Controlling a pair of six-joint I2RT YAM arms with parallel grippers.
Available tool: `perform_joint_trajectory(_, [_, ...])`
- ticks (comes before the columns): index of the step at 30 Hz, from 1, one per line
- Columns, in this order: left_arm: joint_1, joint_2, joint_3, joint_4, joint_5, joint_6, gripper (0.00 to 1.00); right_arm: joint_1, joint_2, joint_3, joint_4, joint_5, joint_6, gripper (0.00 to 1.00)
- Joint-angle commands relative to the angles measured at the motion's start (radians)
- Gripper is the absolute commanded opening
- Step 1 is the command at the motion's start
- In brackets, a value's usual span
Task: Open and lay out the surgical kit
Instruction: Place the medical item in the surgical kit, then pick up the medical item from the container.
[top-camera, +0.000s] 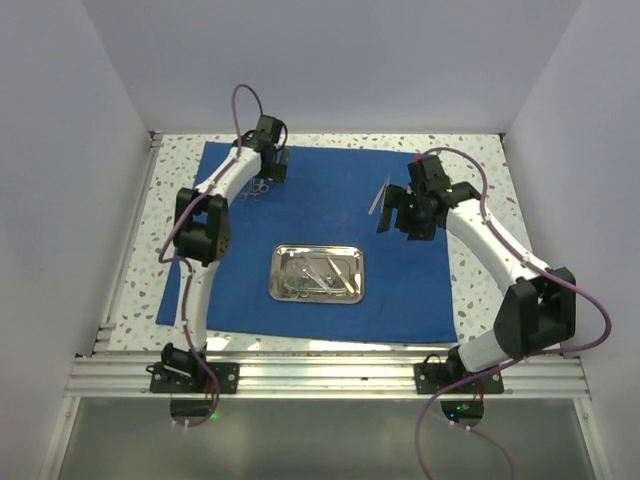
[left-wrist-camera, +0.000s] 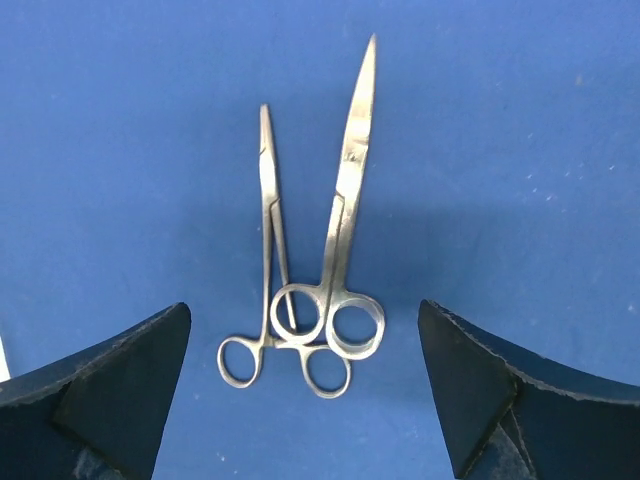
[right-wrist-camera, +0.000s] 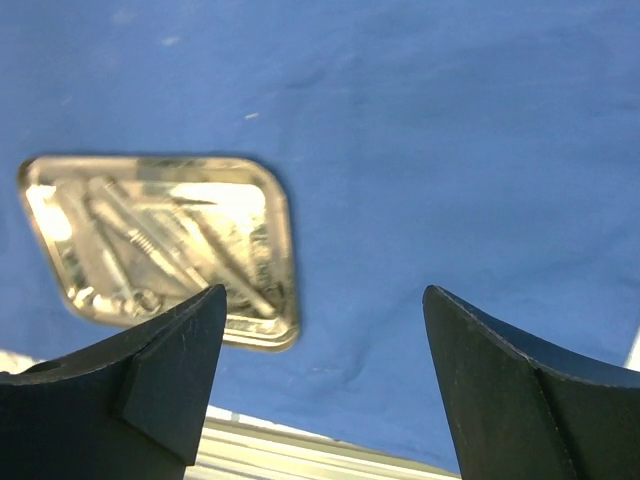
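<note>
Two tools out: scissors and forceps lie on the blue cloth, rings overlapping, between the spread fingers of the left gripper.
Right gripper: spread wide, above the cloth, with the tray apart to one side.
Tray: mid-cloth, holding several thin instruments.
Top view only: the whole sheet, laid flat.
</note>
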Motion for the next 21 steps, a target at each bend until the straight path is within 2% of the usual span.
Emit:
perform_joint_trajectory(1, [0.008,-0.084,-0.034,0.028,-0.027,-0.014,1.00,0.077,-0.041,0.040,0.063,-0.104,-0.038,0.84])
perform_joint_trajectory(5, [0.008,-0.216,-0.129,0.030,-0.058,-0.031,1.00,0.201,0.008,0.064,0.092,-0.099,-0.034,0.82])
perform_joint_trajectory(9, [0.006,-0.329,-0.243,-0.020,-0.008,-0.085,1.00,0.301,0.100,0.041,0.135,-0.076,0.005,0.74])
perform_joint_trajectory(14, [0.005,-0.538,-0.458,0.003,0.086,-0.145,1.00,0.363,0.212,0.086,0.160,-0.050,0.016,0.65])
perform_joint_trajectory(17, [0.005,-0.632,-0.578,-0.004,0.102,-0.157,1.00,0.375,0.279,0.139,0.129,0.001,0.002,0.65])
perform_joint_trajectory(21, [0.005,-0.725,-0.649,-0.026,0.094,-0.155,1.00,0.377,0.326,0.166,0.105,0.045,-0.017,0.66])
